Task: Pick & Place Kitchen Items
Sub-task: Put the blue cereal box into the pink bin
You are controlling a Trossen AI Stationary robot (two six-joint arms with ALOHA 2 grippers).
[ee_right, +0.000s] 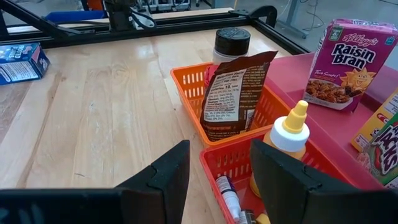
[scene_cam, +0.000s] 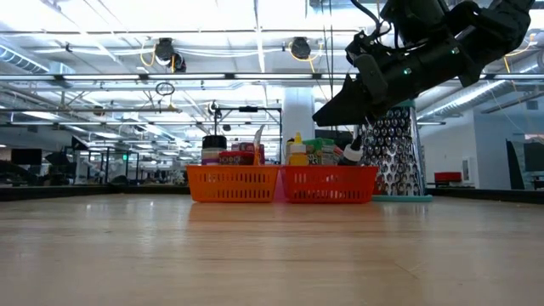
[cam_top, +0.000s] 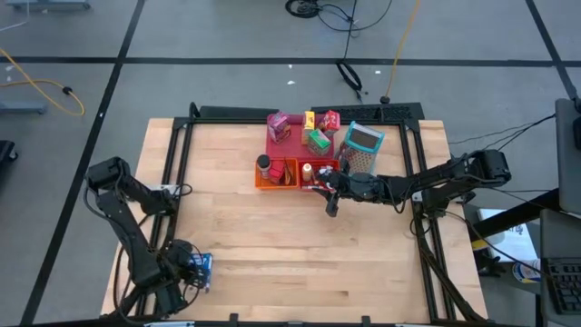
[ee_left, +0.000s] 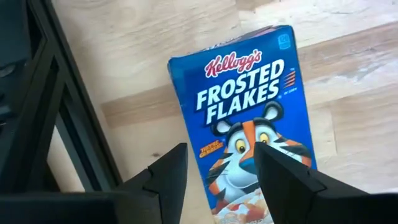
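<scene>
Kitchen items are seen gathered around the red bin (cam_top: 320, 173), over which the right gripper (cam_top: 332, 192) is held with jaws parted and nothing between them; in the right wrist view the two dark fingers (ee_right: 163, 177) are framed above the bin's near corner. Inside the red bin a yellow squeeze bottle (ee_right: 287, 138) is stood upright and a tiny bottle (ee_right: 229, 193) is laid on the floor of the bin. Just beside the red bin, touching it along one wall, an orange bin (ee_right: 194, 93) is placed, with a brown packet (ee_right: 235, 95) propped upright in it and a black round can (ee_right: 231, 43) behind the packet. Behind both bins a flat pink-red tray (cam_top: 292, 143) is set, on which a purple Raisin Bran box (ee_right: 347, 62) is stood, with more small boxes (cam_top: 320, 130) next to it. A metal grater (cam_top: 362, 148) is stood upright near the red bin, at the tray's end.

Well apart from the red bin, at the table's (cam_top: 290, 254) opposite corner, the left gripper (ee_left: 216, 163) is held just above a blue Frosted Flakes box (ee_left: 249, 118) lying flat on the wood, its jaws spread with one finger beside the box's left edge and the other over its face, and released, not gripping it.
</scene>
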